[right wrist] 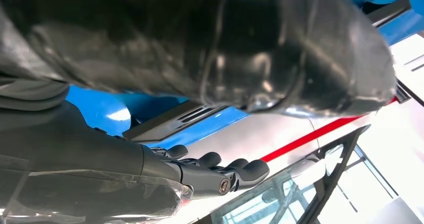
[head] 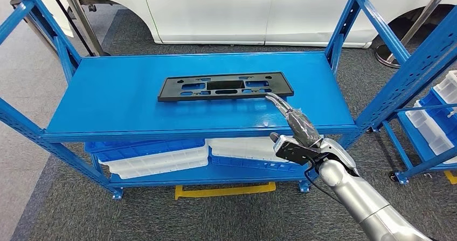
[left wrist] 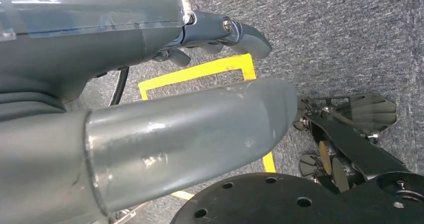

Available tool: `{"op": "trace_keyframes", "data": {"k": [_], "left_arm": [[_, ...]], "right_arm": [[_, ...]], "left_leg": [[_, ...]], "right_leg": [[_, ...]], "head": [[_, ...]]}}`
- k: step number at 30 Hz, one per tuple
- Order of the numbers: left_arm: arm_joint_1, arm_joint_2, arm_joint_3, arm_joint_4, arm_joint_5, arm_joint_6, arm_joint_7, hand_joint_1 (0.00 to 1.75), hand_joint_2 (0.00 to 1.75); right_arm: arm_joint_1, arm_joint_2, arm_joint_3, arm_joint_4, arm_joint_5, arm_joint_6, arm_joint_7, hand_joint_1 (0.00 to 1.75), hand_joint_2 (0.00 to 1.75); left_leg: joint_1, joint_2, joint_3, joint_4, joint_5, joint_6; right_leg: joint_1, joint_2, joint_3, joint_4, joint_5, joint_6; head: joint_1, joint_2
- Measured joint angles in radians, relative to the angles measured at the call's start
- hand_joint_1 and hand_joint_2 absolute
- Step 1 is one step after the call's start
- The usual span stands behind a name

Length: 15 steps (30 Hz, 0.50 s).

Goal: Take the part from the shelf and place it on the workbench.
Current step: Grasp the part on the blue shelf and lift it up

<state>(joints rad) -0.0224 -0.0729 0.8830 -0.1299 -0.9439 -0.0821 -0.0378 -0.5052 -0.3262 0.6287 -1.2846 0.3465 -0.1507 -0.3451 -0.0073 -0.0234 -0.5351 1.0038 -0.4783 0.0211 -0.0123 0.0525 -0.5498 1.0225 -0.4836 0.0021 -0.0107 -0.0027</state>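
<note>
Looming behind everything is a white car [head: 215,9], parked just past the blue shelf [head: 124,98], whose top deck carries the one thing that matters here. Below that deck, white and blue plastic trays [head: 156,157] are stacked on the lower level, and a yellow floor marking [head: 223,190] shows on the grey carpet in front.

The part [head: 225,87], a long flat black plastic frame with cut-outs, lies flat near the middle of the top deck, a little toward the back. The robot's right hand [head: 291,117] reaches in over the front edge of the deck, fingers stretched out and apart, holding nothing, their tips at or just short of the part's near right corner; whether they touch it I cannot tell from here. The left hand [left wrist: 150,78] hangs low over the carpet, fingers slightly curled round nothing.

I'd say this is the reach, with the pick not yet made. Next, the fingers need to get a purchase on that thin right end, probably hooking the edge or a cut-out, since a piece lying this flat offers little to grip.
</note>
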Motion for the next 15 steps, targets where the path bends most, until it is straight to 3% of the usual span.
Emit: {"op": "trace_keyframes", "data": {"k": [8,13,15], "left_arm": [[0.0,0.0,-0.001,-0.001,-0.009,-0.004,0.005,0.0,0.0],[-0.001,0.002,-0.002,-0.007,-0.013,-0.004,0.005,0.0,0.0],[-0.002,0.001,-0.004,-0.008,-0.014,-0.004,0.003,0.0,0.0]], "right_arm": [[0.007,0.0,0.0,-0.007,0.003,0.0,0.001,0.0,0.0],[0.012,0.0,0.0,-0.018,0.008,0.0,0.012,0.0,0.0],[0.014,0.0,-0.002,-0.027,0.01,-0.001,0.017,0.0,0.0]], "left_leg": [[0.0,0.0,0.0,0.001,0.0,0.0],[-0.002,0.002,-0.002,0.003,0.0,0.009],[0.005,0.01,0.005,-0.015,0.009,0.018]], "right_leg": [[-0.001,0.0,0.0,-0.001,0.0,0.0],[-0.004,0.005,-0.001,-0.008,0.005,0.01],[-0.002,-0.006,-0.008,0.009,-0.007,0.014]], "head": [[0.0,0.0],[0.0,0.0],[0.0,0.0]]}}
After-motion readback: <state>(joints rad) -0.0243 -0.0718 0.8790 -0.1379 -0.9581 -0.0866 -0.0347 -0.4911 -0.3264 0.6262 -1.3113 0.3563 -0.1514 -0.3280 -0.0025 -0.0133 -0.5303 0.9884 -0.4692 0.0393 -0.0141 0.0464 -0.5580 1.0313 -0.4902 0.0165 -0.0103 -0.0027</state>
